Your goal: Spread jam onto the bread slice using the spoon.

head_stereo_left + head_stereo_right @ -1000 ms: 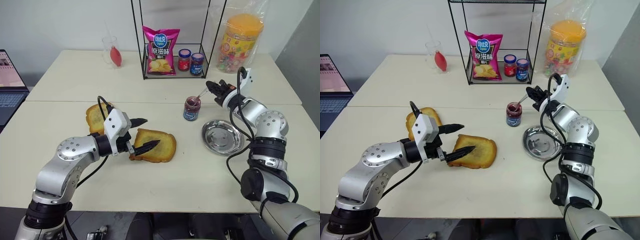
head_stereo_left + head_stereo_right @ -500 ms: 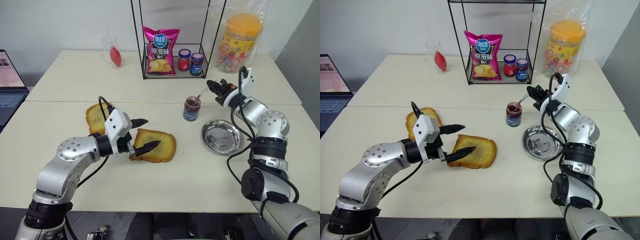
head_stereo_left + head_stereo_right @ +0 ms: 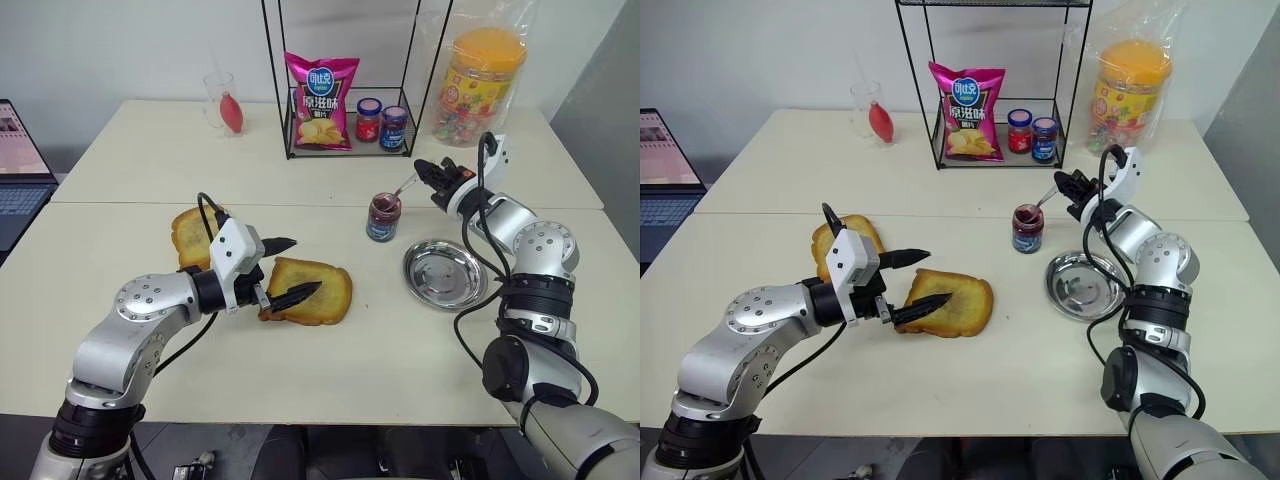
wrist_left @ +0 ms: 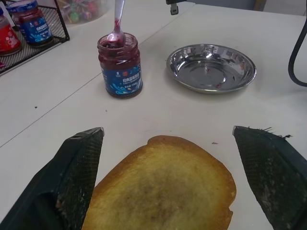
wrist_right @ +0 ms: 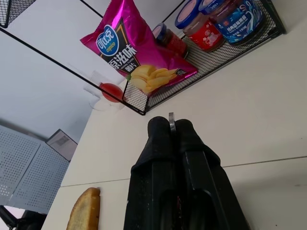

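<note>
Nearest, the left tool stands released, its two fingers spread either side of the bread slice, which lies flat on the desk, golden-faced, no jam on it. Farther off toward the robot's right, the right tool is clenched on the spoon, handle slanting up, bowl dipped in the jam. Judgement: the right arm must carry the spoon back leftward to the slice.

Left arm: we hold it bent low across our front, left gripper pointing forward and to the right, its two black fingers spread wide with nothing between them. Right arm: we reach it forward, right gripper roughly level, fingers pressed together on the spoon handle.
</note>
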Robot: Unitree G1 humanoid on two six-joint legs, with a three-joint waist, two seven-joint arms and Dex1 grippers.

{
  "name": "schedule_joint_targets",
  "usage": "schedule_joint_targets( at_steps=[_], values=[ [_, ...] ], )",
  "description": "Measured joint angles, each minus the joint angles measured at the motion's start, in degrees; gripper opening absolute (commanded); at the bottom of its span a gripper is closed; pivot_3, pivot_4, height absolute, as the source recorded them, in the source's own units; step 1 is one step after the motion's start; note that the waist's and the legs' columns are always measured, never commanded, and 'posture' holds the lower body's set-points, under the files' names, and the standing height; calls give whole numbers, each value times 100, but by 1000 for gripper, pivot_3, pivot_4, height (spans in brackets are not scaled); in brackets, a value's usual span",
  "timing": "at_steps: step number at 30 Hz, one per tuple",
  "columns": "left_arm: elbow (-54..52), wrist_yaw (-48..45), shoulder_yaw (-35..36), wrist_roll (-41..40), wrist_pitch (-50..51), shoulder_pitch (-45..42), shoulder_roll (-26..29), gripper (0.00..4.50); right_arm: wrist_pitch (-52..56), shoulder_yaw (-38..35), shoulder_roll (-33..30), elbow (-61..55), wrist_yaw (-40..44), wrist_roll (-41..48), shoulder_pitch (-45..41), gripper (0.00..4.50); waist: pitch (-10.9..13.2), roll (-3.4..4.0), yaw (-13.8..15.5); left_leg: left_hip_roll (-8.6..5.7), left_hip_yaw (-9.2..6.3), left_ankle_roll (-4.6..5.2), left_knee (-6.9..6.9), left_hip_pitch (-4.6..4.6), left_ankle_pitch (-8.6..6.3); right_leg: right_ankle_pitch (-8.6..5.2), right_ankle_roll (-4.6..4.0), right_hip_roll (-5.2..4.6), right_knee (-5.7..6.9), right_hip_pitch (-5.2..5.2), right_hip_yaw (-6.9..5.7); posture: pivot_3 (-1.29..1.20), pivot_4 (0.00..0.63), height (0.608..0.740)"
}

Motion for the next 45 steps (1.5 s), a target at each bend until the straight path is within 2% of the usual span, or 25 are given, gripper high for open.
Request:
schedule_joint_targets(
  at_steps=[21,45],
  values=[
    [-1,-11,-4,1,-1,1,11,4500,-8,192,-143,-301,142,1,148,20,0,0,-1,0,0,0,0,0,0,0,0,0,0,0,0,0,150,740],
    [0,-23,-3,-21,-1,12,87,4500,54,-465,-56,-226,-421,501,184,20,0,0,-1,0,1,0,0,0,0,0,0,0,0,0,1,0,150,740]
  ],
)
